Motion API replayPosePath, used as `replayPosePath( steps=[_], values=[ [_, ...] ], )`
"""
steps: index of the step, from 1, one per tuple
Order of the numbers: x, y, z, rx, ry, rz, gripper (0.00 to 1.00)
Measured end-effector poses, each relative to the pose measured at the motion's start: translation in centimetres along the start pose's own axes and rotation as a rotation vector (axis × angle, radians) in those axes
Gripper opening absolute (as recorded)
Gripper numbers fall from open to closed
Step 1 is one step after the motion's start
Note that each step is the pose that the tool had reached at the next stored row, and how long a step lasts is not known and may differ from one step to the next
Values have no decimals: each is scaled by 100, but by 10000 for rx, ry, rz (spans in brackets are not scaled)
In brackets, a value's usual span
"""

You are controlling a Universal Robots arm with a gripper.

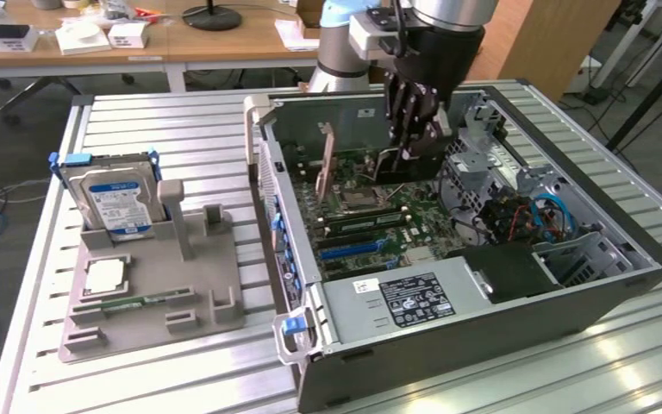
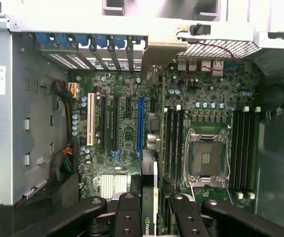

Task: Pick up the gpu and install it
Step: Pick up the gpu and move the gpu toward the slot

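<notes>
The gpu (image 2: 150, 197) is a thin dark card seen edge-on, with a green logo on its edge. My gripper (image 2: 150, 217) is shut on it, with a black finger (image 2: 127, 215) on each side. The card hangs over the motherboard (image 2: 122, 148), between the blue slot (image 2: 140, 123) and the memory slots (image 2: 174, 143). In the exterior view my gripper (image 1: 415, 142) reaches down into the open computer case (image 1: 607, 285), and the card's dark body (image 1: 426, 161) shows under the fingertips, above the board.
A grey holder (image 1: 147, 302) on the exterior view's left carries the silver hard drive (image 1: 113, 198), a processor chip (image 1: 103, 276) and a green memory stick (image 1: 135, 304). Inside the case are the bare processor socket (image 2: 206, 158), the power supply (image 1: 412, 297), blue cables (image 1: 550, 216) and a tan upright panel (image 1: 328, 164).
</notes>
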State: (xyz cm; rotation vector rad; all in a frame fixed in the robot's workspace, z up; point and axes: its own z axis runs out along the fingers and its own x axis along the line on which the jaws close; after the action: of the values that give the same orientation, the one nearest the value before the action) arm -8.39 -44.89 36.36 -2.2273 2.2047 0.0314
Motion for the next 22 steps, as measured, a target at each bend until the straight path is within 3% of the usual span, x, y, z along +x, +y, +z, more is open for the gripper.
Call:
replayPosePath(
  steps=[22],
  values=[
    [8, 2, 401, 0, 0, -5, 26]
  ],
)
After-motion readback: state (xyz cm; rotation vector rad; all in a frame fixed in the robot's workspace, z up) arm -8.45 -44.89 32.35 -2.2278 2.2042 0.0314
